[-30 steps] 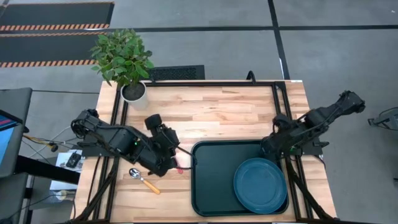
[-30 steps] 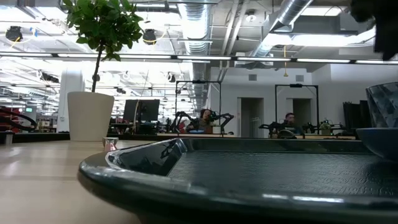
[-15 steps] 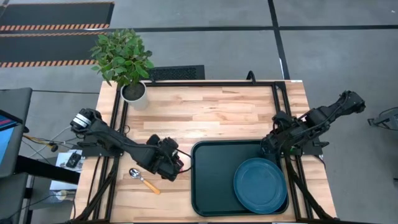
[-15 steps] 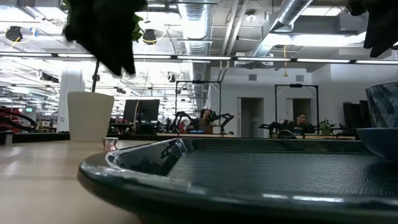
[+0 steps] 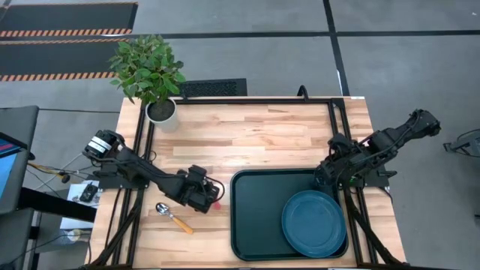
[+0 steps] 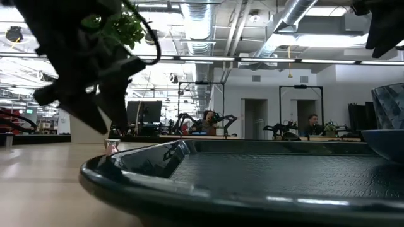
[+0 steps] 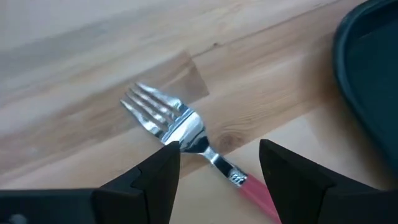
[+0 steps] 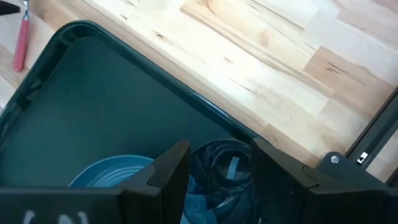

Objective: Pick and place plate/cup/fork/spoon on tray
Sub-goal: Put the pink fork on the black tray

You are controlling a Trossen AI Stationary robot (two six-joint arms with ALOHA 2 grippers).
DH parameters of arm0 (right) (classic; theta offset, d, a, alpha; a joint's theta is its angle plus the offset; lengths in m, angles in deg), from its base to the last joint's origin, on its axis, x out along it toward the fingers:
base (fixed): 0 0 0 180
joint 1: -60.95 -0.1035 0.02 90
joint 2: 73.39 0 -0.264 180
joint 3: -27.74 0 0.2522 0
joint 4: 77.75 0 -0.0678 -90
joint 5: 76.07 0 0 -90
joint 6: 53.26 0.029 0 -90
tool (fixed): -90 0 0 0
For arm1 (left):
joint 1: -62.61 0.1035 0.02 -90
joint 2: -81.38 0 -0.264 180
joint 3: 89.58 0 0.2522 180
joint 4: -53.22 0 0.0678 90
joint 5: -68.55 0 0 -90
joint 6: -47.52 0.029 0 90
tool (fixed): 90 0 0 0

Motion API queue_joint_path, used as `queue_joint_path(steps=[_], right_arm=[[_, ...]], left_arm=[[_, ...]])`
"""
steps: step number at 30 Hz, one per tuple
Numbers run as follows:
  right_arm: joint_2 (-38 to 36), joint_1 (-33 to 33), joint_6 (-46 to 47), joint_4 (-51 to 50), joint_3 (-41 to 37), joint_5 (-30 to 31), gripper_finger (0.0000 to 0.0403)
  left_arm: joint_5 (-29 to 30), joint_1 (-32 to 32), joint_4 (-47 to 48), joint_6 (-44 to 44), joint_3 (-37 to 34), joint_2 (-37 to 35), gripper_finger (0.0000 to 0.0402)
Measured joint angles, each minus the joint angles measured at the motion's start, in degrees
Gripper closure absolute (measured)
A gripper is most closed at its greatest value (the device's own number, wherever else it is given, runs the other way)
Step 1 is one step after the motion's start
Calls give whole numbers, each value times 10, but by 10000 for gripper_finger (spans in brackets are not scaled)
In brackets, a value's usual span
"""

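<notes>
The red-handled fork [image 7: 186, 127] lies flat on the wood table just left of the dark green tray [image 5: 255, 225]; only its handle [image 5: 218, 202] shows in the high view. My left gripper [image 7: 214, 152] is open low over the fork, a finger on either side of its neck, clear of the table in the low view [image 6: 104, 120]. The orange-handled spoon [image 5: 174, 217] lies on the table nearer the front. The teal plate [image 5: 313, 223] lies in the tray's near right part. The smoky cup [image 8: 224, 171] stands in the tray's far right corner. My right gripper [image 8: 217, 152] is open above the cup.
A white plant pot [image 5: 161, 112] with a leafy plant stands at the table's far left corner. The tray's left half [image 8: 93, 106] is bare. Bare wood lies along the table's far side [image 5: 255, 139]. The tray's rim [image 7: 367, 56] is close to the fork's right.
My left gripper has come down and a little toward the table's near edge, onto the fork, its fingers staying open; it now shows in the low view. The fork, spoon, plate and cup have stayed where they were.
</notes>
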Motion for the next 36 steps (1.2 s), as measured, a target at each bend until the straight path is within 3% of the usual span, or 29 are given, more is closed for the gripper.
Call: queue_joint_path(steps=[15,28,36], right_arm=[[0,0,-2,0,0,17,218],[0,0,0,2,0,37,223],[0,0,0,2,0,45,223]], left_arm=[[-8,47,-230,-5,-105,-3,206],[-8,64,-245,39,-111,2,391],[-8,65,-239,50,-112,-10,400]])
